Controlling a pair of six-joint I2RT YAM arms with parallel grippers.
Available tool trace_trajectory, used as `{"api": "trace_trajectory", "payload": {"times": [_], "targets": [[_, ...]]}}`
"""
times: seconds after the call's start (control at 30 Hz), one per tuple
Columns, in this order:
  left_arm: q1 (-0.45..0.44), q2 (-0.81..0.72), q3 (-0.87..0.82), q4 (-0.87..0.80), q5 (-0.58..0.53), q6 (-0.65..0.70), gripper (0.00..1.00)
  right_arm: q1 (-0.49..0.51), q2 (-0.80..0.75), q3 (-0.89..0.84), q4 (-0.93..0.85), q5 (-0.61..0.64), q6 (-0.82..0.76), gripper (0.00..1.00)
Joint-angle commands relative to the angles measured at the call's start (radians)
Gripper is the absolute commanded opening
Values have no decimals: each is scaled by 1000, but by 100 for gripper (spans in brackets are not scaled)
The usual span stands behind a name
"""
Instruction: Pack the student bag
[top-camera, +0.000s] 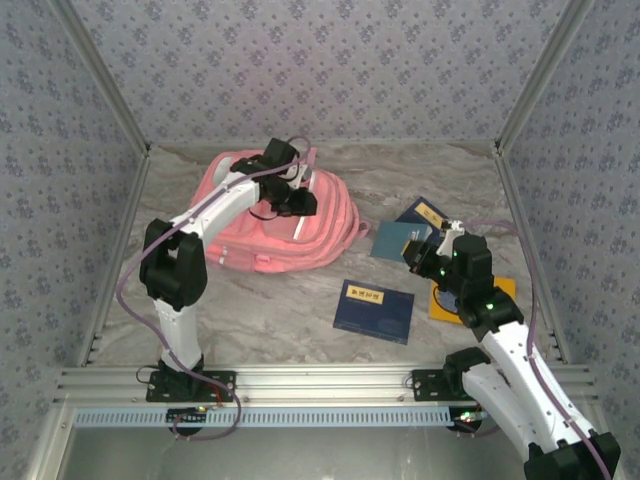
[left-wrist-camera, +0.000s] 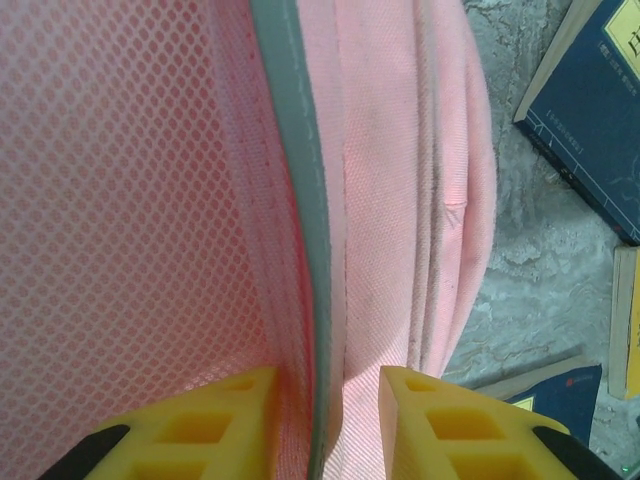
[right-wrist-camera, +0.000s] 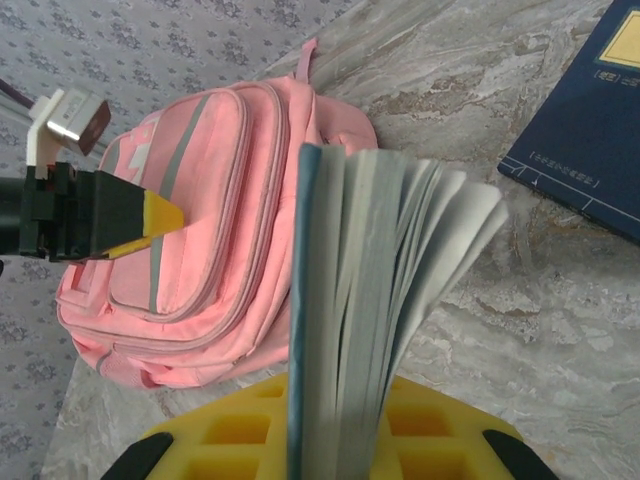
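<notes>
Yellow fingers (right-wrist-camera: 230, 430) of the right gripper (right-wrist-camera: 335, 425) clamp a book (right-wrist-camera: 350, 280) upright, pages fanning, ready for the student bag (top-camera: 330, 232) lying far-left on the table (top-camera: 280, 320), where the left gripper (left-wrist-camera: 330, 420) straddles its grey-trimmed seam (left-wrist-camera: 310, 240), probably to open it; the yellow label (top-camera: 362, 293) on a loose blue book (top-camera: 380, 318) is too small to read.
</notes>
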Motion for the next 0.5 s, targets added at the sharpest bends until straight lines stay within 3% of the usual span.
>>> {"api": "trace_trajectory", "payload": {"times": [0.0, 0.3, 0.47], "targets": [[-30, -48, 41, 2, 10, 31, 30, -7, -7, -13, 58, -23, 15, 0], [-37, 17, 64, -15, -12, 49, 19, -8, 17, -24, 88, -36, 25, 0], [-44, 71, 90, -15, 14, 34, 21, -8, 31, -34, 103, -40, 29, 0]]}}
